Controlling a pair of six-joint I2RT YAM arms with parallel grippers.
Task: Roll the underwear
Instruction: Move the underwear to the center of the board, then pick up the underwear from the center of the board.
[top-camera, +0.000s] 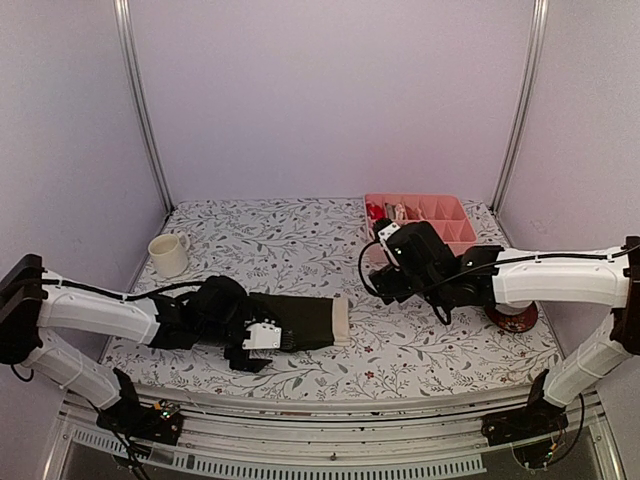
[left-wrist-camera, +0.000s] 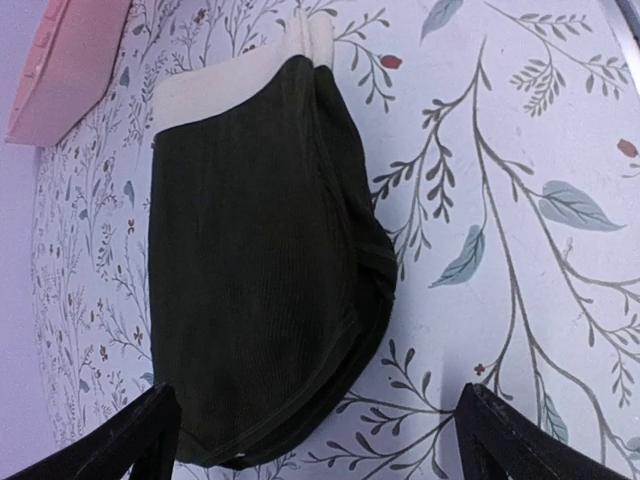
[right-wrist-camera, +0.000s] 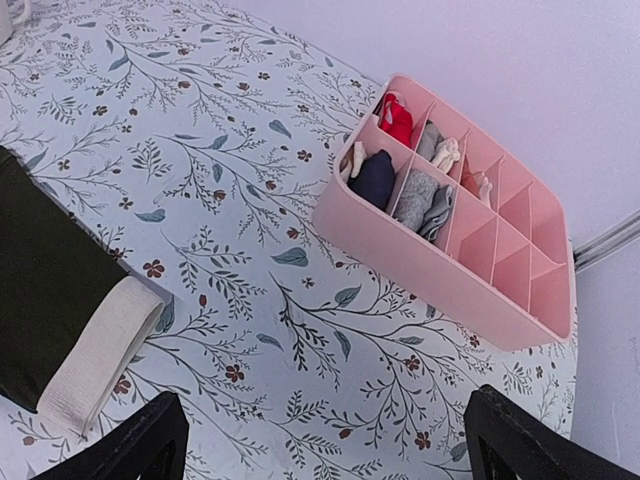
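One piece of underwear, dark olive-black with a whitish waistband, lies flat on the flowered table. My left gripper hovers over its leg end, open and holding nothing. In the left wrist view the underwear fills the middle, and the left gripper spans its lower hem with the fingers apart. My right gripper hangs open above bare table, between the waistband and the pink tray. The right wrist view shows the right gripper empty, with the underwear at the left edge.
The pink divided tray stands at the back right; its rim encloses rolled garments, one red, one navy, one rust-coloured and at least two grey. A cream mug sits at the back left. A dark red round object lies under the right arm.
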